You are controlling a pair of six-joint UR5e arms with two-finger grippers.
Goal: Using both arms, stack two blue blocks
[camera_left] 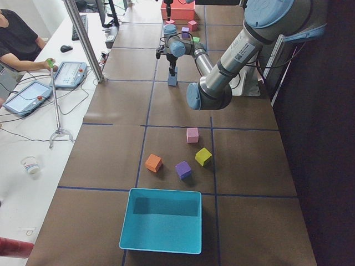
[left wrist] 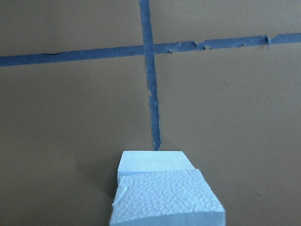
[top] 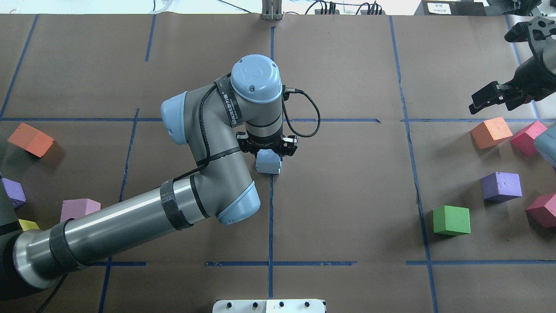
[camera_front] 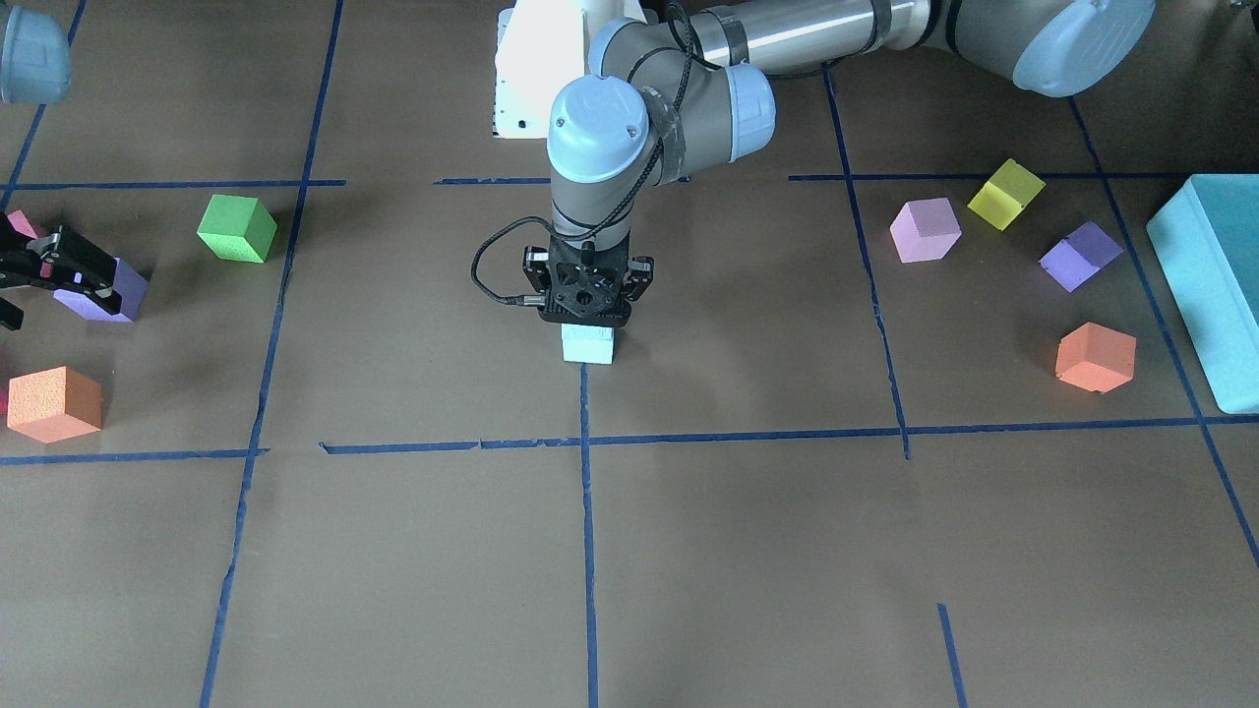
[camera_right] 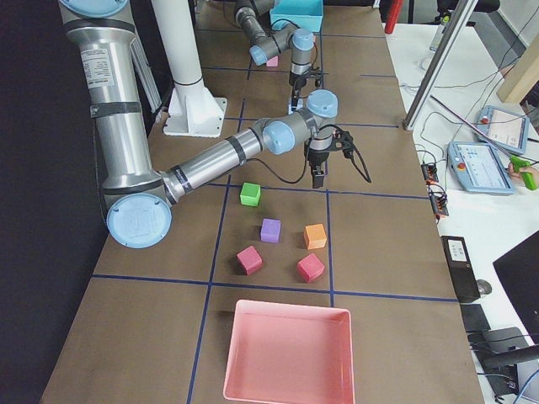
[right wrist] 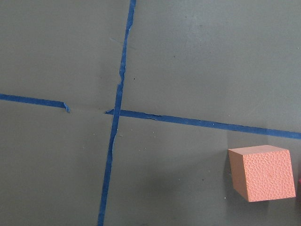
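Two pale blue blocks sit at the table's middle, by a tape crossing. In the left wrist view the upper blue block [left wrist: 165, 200] rests on the lower blue block [left wrist: 153, 162], shifted a little toward the camera. My left gripper [camera_front: 588, 320] points straight down and is opening around the upper block, which it hides in the front view. Only the lower block [camera_front: 588, 346] shows there. In the overhead view a blue block [top: 268, 163] shows just under the left gripper [top: 269, 152]. My right gripper [top: 495, 98] is open and empty, far off at the table's right end.
Near the right gripper lie a green cube [camera_front: 236, 228], a purple cube [camera_front: 108, 295] and an orange cube [camera_front: 54, 403]. On the left arm's side lie pink [camera_front: 925, 229], yellow [camera_front: 1005, 194], purple [camera_front: 1080, 256] and orange [camera_front: 1095, 357] cubes and a teal bin [camera_front: 1210, 285].
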